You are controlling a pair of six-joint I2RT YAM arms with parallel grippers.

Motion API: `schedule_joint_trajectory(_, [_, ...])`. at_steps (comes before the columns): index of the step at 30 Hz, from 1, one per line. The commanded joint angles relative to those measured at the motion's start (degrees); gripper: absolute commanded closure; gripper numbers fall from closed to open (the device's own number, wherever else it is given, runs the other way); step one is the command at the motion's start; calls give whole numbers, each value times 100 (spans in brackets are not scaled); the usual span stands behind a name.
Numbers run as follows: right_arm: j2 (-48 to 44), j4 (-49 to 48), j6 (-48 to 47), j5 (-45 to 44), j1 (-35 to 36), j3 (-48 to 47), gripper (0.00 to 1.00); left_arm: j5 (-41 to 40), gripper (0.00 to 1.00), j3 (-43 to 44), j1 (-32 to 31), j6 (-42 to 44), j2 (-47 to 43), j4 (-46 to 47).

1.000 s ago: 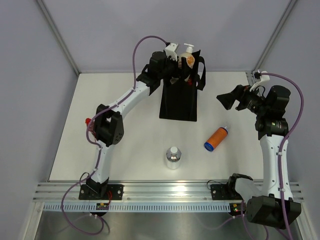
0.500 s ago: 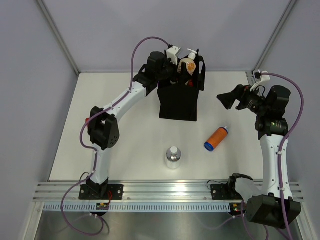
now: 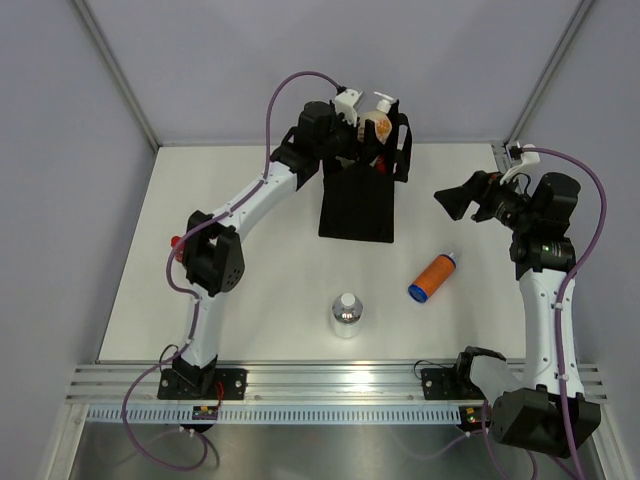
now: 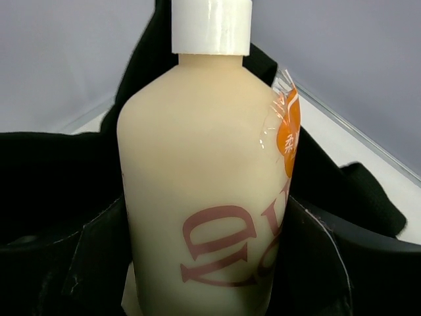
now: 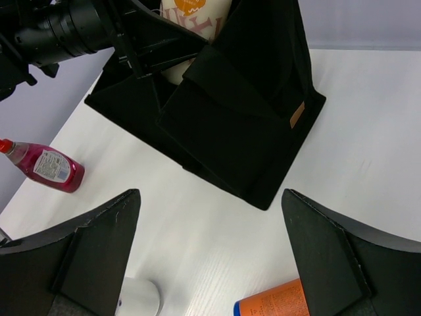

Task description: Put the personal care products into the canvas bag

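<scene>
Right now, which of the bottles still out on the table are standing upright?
The clear white-capped bottle and the red bottle: they stand cap-up, while the orange blue-capped bottle lies on its side.

Left arm (image 3: pixel 255 195) stretches far forward, left fingers (image 4: pixel 312 263) gripping; right fingers (image 5: pixel 92 257) spread wide.

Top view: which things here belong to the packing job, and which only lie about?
Belong to the job: canvas bag; cream pump bottle at its mouth; orange bottle; clear bottle; red bottle.
Not of the job: aluminium rail; purple cables.
</scene>
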State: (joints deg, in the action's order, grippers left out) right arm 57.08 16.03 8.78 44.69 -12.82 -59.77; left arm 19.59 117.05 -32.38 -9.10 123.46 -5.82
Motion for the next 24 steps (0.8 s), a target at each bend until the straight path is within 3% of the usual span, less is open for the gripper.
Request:
schedule_joint_trajectory(1, [-65, -267, 10, 146, -63, 35, 3, -535, 40, 160, 109, 76, 275, 274])
schedule_joint_trajectory(9, [-92, -320, 19, 154, -98, 79, 3, -615, 18, 283, 100, -57, 495, 767])
schedule_joint_trajectory(14, [-48, -355, 19, 172, -115, 97, 3, -597, 10, 353, 109, -21, 513, 785])
schedule_joint_trajectory(24, [-30, -373, 45, 181, -142, 114, 3, -527, 11, 581, 100, -92, 547, 926])
